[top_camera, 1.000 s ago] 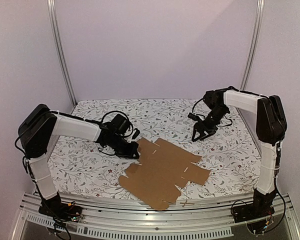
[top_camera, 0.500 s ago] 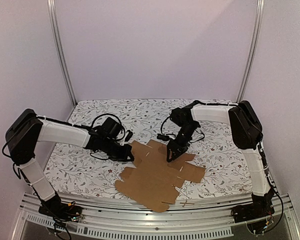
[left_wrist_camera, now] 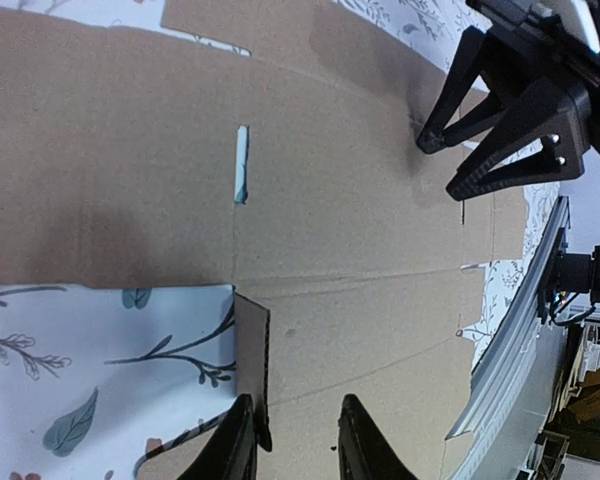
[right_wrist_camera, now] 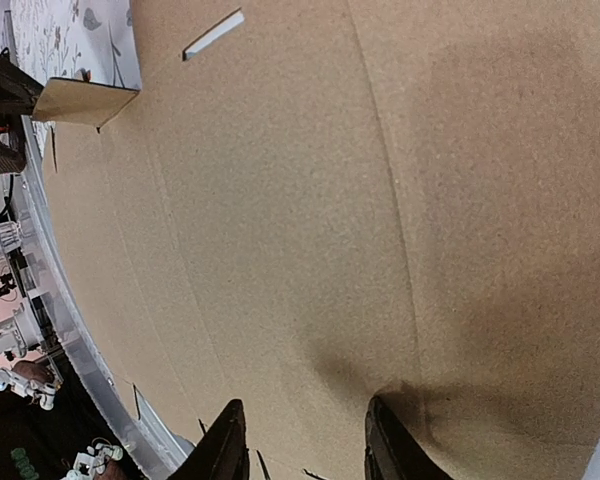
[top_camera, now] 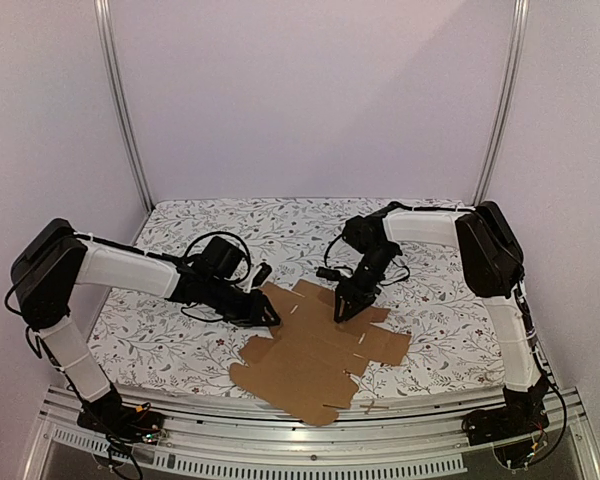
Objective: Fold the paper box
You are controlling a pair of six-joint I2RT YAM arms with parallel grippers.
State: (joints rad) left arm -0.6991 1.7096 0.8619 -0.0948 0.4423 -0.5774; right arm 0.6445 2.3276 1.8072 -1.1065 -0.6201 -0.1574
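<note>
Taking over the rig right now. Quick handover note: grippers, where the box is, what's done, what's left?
Left gripper: open, low at the left edge of the paper box. A small side flap stands up between the jaws, close to one finger, not clamped.
Right gripper: open, pointing down with its tips at the sheet's far-middle panel, holding nothing.
Box: a flat die-cut sheet on the table, towards the front edge.
Done: only that one flap is raised.
Left: every panel and flap has yet to be folded up and tucked.
</note>
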